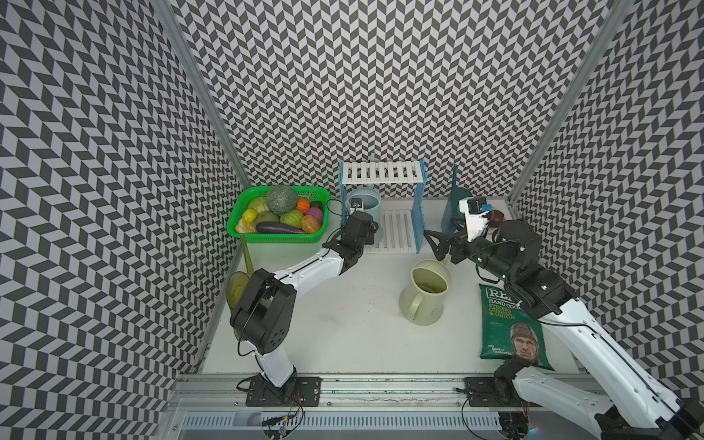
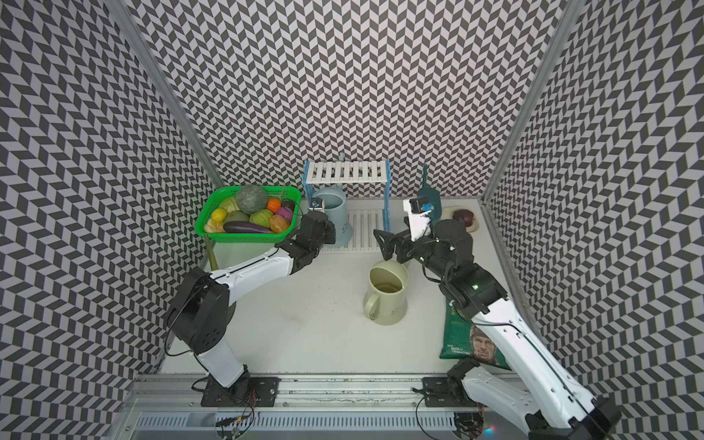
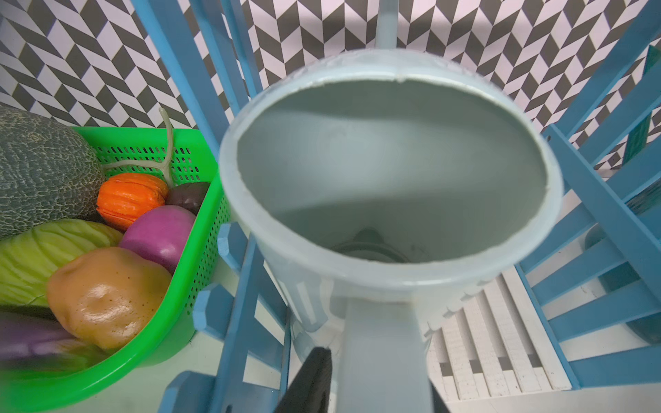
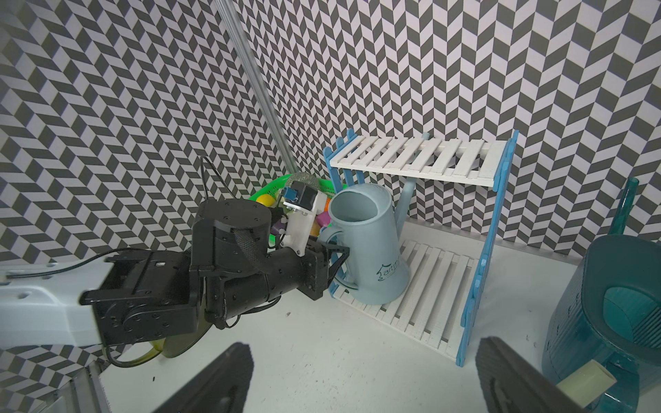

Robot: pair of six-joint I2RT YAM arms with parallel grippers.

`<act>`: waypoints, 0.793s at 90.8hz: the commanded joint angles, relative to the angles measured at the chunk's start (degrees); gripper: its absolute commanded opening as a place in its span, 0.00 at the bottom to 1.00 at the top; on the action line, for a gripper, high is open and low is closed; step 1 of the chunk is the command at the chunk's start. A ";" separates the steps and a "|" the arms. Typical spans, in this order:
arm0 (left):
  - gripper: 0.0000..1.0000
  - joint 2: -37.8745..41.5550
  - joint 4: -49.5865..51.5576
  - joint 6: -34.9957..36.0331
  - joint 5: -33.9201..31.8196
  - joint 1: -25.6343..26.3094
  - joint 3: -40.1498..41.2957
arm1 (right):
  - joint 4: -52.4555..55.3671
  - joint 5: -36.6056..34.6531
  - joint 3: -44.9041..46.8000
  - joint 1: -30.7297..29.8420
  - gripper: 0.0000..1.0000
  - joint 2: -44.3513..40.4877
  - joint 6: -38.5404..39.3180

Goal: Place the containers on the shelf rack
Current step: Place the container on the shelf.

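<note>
Standing upright on the left part of the rack's point(image 1: 382, 172) lower shelf, the blue jug point(image 4: 372, 250) points its spout to the far wall, up behind the top shelf, and turns its loop handle to the near side. The left gripper point(image 4: 336, 259) sits at that handle with a finger on either side; whether they pinch it or stand just clear, I cannot tell. The right gripper point(image 4: 365, 354) hangs with its fingers spread wide and nothing between them, just beside the near end of the rack's right panel. The cream jug point(image 1: 426, 293) stands upright on the table, near of the rack. The teal jug point(image 1: 453, 213) stands right of the rack by the far wall. The olive jug point(image 1: 237, 284) is at the table's left edge, near of the basket point(image 1: 274, 239), partly hidden by the left arm.
</note>
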State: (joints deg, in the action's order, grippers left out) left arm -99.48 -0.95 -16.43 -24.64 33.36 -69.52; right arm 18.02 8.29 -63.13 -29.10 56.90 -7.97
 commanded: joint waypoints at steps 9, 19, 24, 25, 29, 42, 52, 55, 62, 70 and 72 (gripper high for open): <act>0.43 1.89 2.47 -1.06 1.71 0.21 -1.51 | -1.27 -1.21 0.38 -0.26 1.00 -1.23 0.30; 0.45 3.08 3.07 -0.62 2.34 0.21 -1.32 | -1.14 -1.75 0.38 -0.25 1.00 -1.44 0.27; 0.48 3.63 3.50 -0.15 2.48 0.21 -1.25 | -0.99 -2.12 0.38 -0.25 1.00 -1.45 0.38; 0.49 3.70 3.54 -0.08 2.62 0.21 -1.20 | -0.98 -2.26 0.38 -0.25 1.00 -1.45 0.35; 0.50 4.35 3.94 0.67 2.93 0.21 -1.08 | -0.89 -2.72 0.30 -0.26 1.00 -1.45 0.44; 0.59 6.83 4.25 4.56 3.68 0.21 0.20 | -0.60 -5.35 0.42 -0.18 1.00 -1.51 -0.01; 0.66 9.21 4.95 7.33 3.92 0.21 1.08 | -0.52 -7.01 0.17 -0.12 1.00 -1.01 -1.00; 0.67 9.88 5.32 8.06 4.16 0.21 1.32 | -0.62 -7.16 0.08 -0.08 1.00 -0.89 -1.00; 0.70 12.15 6.38 9.64 5.26 0.21 1.89 | -0.62 -7.93 -0.12 -0.08 1.00 -0.44 -0.94; 0.75 14.68 7.70 11.42 7.20 0.21 2.84 | -0.48 -9.26 -0.45 0.13 1.00 -0.01 -1.26; 0.76 15.20 8.17 11.88 7.76 0.17 2.99 | -0.26 -9.68 -0.60 0.22 1.00 0.16 -1.50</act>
State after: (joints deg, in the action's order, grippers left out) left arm -88.01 4.75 -8.43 -20.03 33.36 -67.77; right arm 18.90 1.67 -63.13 -29.08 56.71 -8.45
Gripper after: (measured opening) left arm 0.731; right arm 0.996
